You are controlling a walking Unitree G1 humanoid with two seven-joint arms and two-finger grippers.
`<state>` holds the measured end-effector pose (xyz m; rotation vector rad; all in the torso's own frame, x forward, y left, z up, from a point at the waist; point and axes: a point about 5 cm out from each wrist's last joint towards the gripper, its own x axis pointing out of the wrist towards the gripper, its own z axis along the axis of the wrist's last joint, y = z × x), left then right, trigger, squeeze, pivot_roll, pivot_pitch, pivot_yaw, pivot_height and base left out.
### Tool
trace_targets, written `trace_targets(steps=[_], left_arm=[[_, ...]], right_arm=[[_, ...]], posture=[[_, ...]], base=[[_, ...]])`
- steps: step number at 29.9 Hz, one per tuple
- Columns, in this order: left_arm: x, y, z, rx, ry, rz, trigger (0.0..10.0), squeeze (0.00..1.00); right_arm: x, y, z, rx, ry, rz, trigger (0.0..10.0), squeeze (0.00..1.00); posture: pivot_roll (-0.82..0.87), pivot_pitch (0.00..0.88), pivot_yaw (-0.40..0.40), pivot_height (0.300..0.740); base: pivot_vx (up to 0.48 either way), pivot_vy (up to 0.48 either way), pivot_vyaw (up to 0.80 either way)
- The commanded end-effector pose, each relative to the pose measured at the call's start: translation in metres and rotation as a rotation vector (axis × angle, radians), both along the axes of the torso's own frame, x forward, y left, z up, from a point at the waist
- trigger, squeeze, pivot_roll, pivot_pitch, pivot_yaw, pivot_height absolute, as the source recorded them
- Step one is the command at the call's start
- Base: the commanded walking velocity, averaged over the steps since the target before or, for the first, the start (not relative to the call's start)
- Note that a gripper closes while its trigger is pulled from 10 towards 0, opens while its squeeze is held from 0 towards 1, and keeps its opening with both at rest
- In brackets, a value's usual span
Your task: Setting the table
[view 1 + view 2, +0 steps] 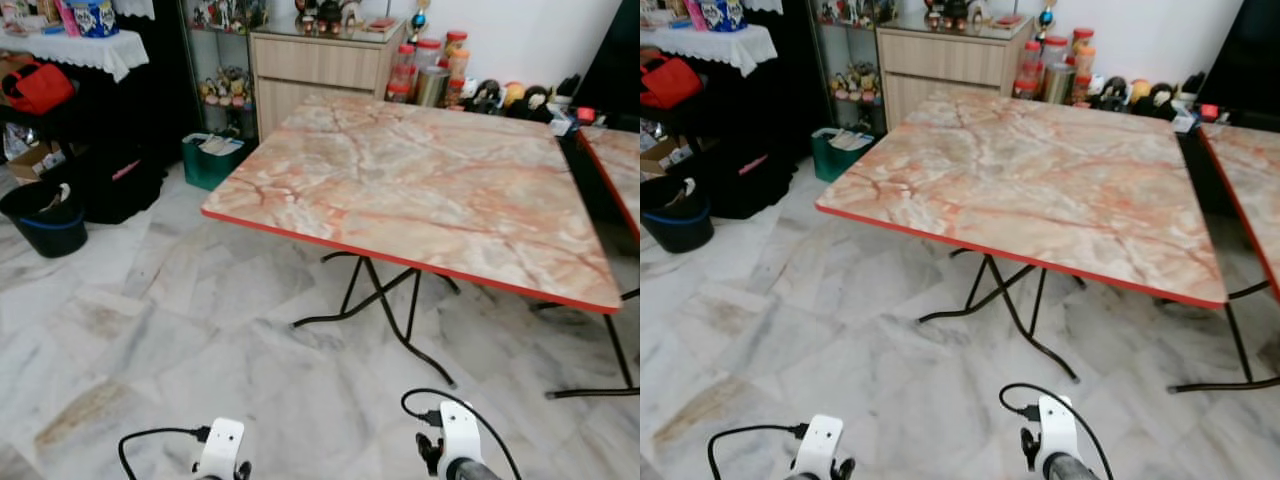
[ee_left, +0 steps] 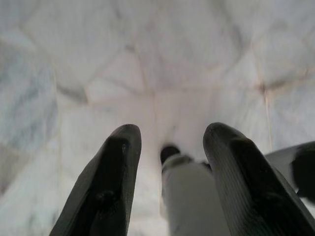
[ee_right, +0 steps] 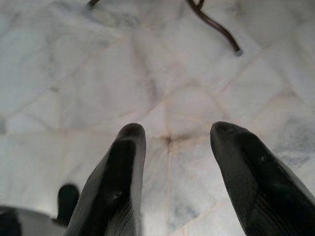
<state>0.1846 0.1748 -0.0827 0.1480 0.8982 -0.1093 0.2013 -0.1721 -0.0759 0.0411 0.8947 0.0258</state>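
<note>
The folding table with a pink marble-patterned top and red edging stands ahead of the robot on a grey marble-tiled floor, its top bare; no plates, cutlery or other tableware can be seen on it. The left hand hangs low at the robot's side with its fingers spread and nothing between them, pointing down at the tiles. The right hand is likewise low, spread and empty; its wrist view takes in one foot of the table's black folding legs on the tiles beyond the fingertips. The table is well apart from both hands, forward of and above them. Judged risks: the splayed legs reach out toward the robot, so a close approach could catch a foot and shift or fold the table; the near corner juts toward the robot's right and could be struck in turning. A second table of the same pattern stands just to the right with a narrow gap between, where an arm could catch. Storage is behind: a wooden cabinet, jars, a green bin. Which holds tableware cannot be told, so the first fetch may go astray.
</note>
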Motion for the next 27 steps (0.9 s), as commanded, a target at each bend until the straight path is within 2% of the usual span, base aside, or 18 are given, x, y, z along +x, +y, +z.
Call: trace_targets(steps=[1, 27], left_arm=[[0.0045, -0.0028, 0.0019, 0.002, -0.009, -0.012, 10.0, 0.00], [0.0037, -0.0043, 0.0013, -0.004, -0.004, -0.010, 10.0, 0.00]], right_arm=[[0.0030, -0.0032, 0.0019, -0.005, -0.010, -0.008, 10.0, 0.00], [0.0030, -0.0050, 0.0022, -0.008, -0.013, -0.011, 10.0, 0.00]], posture=[[0.01, 0.000, -0.066, 0.740], [0.01, 0.000, -0.067, 0.740]], base=[[0.000, -0.386, 0.00], [0.000, -0.408, 0.00]])
